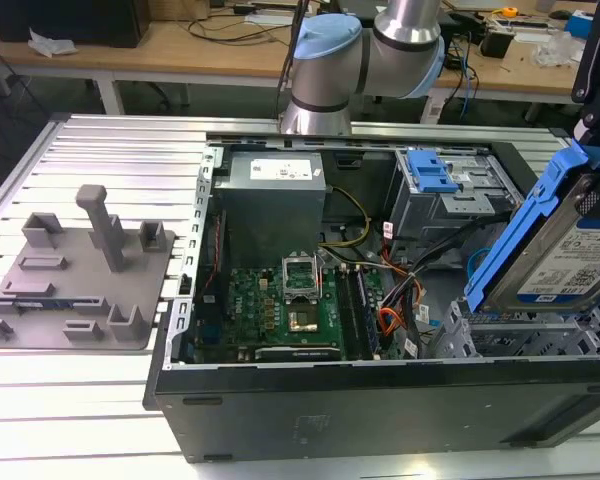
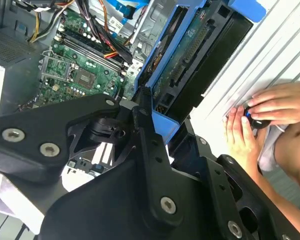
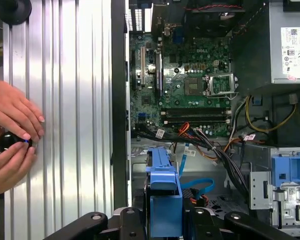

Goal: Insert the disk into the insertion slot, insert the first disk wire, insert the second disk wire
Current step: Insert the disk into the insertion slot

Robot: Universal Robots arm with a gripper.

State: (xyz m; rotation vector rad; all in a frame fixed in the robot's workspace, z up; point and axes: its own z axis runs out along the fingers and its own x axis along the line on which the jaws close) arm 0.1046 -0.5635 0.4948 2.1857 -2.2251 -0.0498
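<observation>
The disk (image 1: 572, 250), silver-grey with a white-and-blue label in a bright blue carrier, hangs tilted at the exterior view's right. My gripper (image 1: 592, 140) is shut on its upper end. Just below it lies the insertion slot (image 1: 510, 335), a grey perforated cage in the open computer case. In the first wrist view the disk (image 3: 165, 195) shows edge-on between my gripper (image 3: 165, 222) fingers, over the cage floor (image 3: 140, 170). The second wrist view shows the disk's underside (image 2: 190, 65) clamped in the gripper (image 2: 165, 135). Loose orange and black wires (image 1: 398, 305) and a blue cable (image 3: 197, 185) lie beside the cage.
A taller cage with a blue latch (image 1: 440, 185) stands behind the slot. The power supply (image 1: 275, 195) and motherboard (image 1: 280, 305) occupy the case's left part. A grey fixture block (image 1: 80, 270) sits on the ribbed table. A person's hands (image 3: 10, 130) hold a black knob outside the case.
</observation>
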